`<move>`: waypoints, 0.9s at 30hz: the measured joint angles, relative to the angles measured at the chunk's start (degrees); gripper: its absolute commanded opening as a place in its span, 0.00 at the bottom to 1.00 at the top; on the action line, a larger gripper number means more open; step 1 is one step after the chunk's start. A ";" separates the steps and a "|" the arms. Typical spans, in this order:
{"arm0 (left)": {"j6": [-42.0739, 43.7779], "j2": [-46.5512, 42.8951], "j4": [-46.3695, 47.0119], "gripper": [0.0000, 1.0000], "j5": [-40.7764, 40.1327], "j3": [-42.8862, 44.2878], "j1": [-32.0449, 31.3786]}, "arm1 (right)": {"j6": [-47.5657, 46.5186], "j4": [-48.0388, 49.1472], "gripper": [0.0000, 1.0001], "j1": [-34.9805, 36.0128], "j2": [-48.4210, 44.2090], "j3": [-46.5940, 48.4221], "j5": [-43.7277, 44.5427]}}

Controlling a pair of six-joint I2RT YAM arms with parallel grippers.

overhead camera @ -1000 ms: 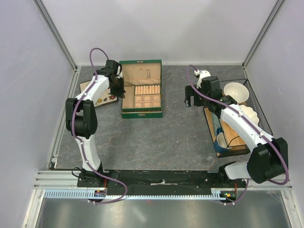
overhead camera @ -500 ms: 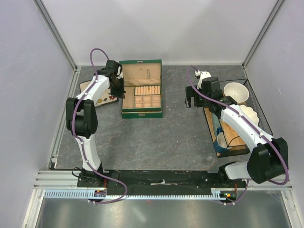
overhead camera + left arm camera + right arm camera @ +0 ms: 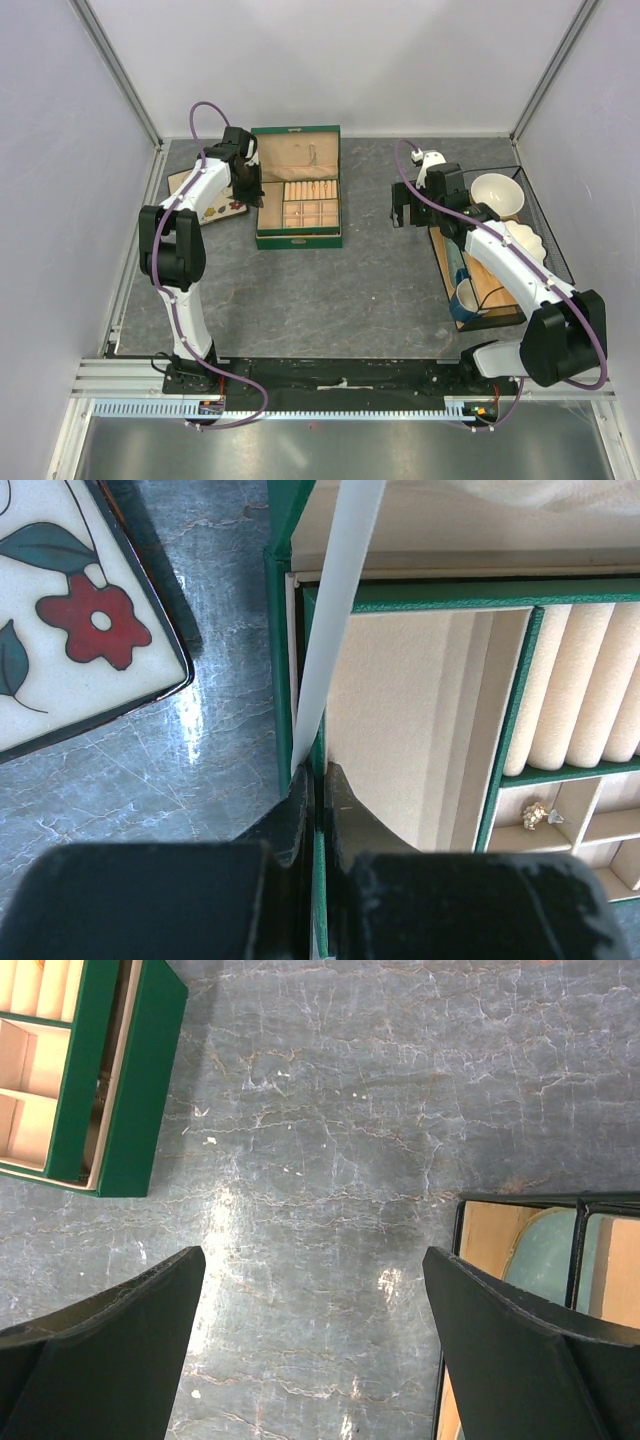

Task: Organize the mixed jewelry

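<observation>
Two arms here, and only one is holding anything. The left gripper sits at the left wall of the green jewelry box, near the upper left of the table in the top view. Its jaws are pinched together on the bangle. The left wrist camera catches the bangle edge-on, so it reads as a flat pale band running from the fingertips up to the top of the frame and leaning a bit to the right. It crosses over the box's green rim and the big tan compartment on that side. Whether its lower end touches the lining can't be told from this angle.

Further right in that same view are the tan ring rolls. Below them, in a small compartment at the lower right, lies a tiny gold piece. A floral dish with a red flower lies on the grey table just left of the box.

The right gripper hangs over bare table, well apart from the box, jaws spread wide with nothing between them. Its wrist view has a box corner at the upper left and a wire rack at the lower right with a flat teal dish inside. In the top view a white bowl sits just right of that gripper.
</observation>
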 measured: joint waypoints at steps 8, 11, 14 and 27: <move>0.00 0.02 0.00 0.02 -0.50 0.00 -0.63 | 0.04 0.13 0.98 -0.28 -0.22 -0.50 -1.05; 0.00 0.00 0.00 0.02 -0.96 0.00 -1.01 | 0.07 0.13 0.98 -0.28 -0.33 -0.50 -1.33; 0.00 0.00 0.00 0.02 -1.16 0.00 -1.40 | 0.20 0.13 0.98 -0.42 -0.33 -0.52 -1.70; 0.02 0.02 0.00 0.01 -1.60 0.00 -1.86 | 0.46 0.17 0.98 -0.72 -0.42 -1.42 -2.38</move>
